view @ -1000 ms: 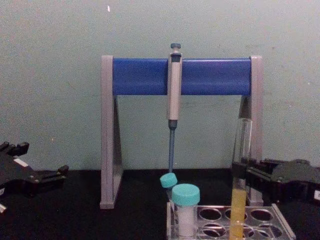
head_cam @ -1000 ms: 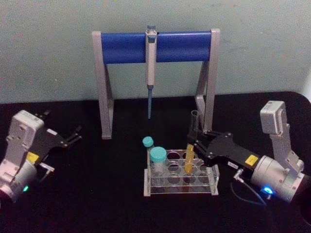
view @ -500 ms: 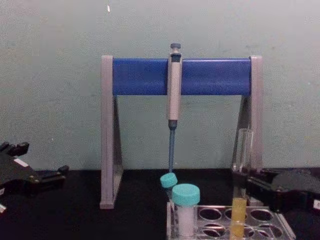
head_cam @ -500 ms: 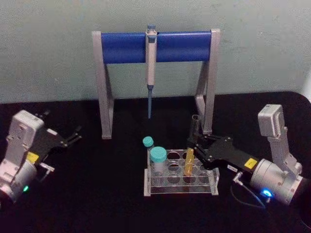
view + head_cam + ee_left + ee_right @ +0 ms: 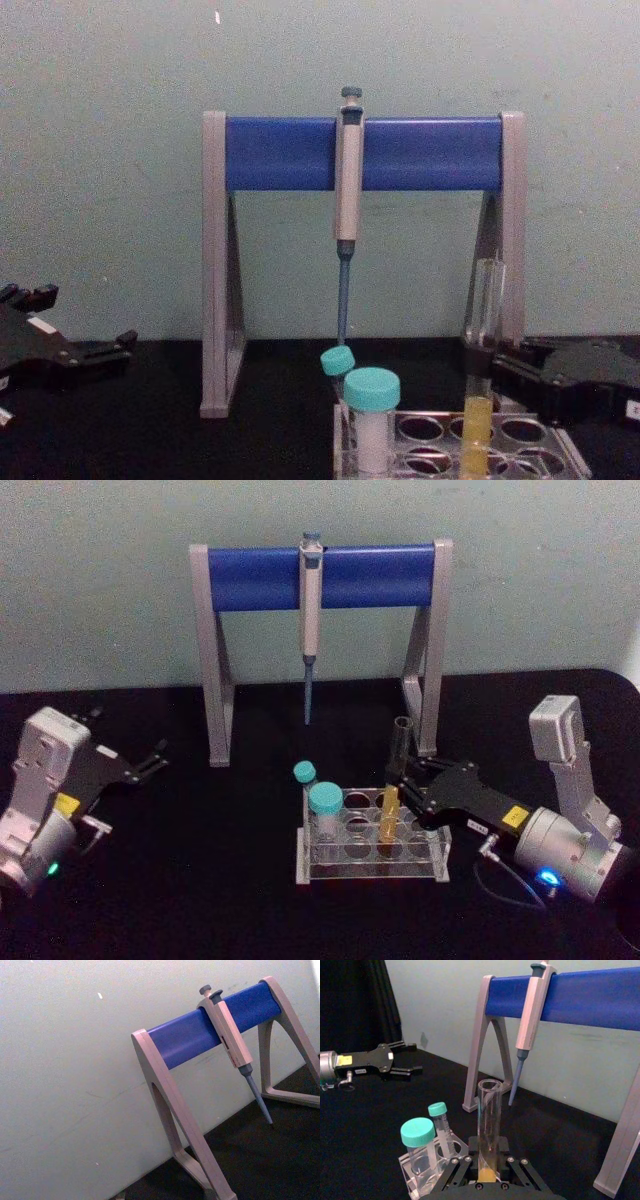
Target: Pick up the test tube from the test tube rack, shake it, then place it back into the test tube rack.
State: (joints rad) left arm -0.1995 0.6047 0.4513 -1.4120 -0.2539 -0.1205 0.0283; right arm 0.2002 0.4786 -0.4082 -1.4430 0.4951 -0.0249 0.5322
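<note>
black table (image 5: 230, 830) under test tube rack (image 5: 372, 852), pale green wall (image 5: 100, 580) behind.

Right pincer (image 5: 408, 781) clamped, left pincer (image 5: 150, 758) parted, idle

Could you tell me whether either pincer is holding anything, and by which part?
The right pincer grips the test tube around its middle, just above the yellow liquid.

Soft, even room light on the pale wall (image 5: 100, 580); the black counter (image 5: 200, 880) swallows shadows; everything looks slightly blurred.
</note>
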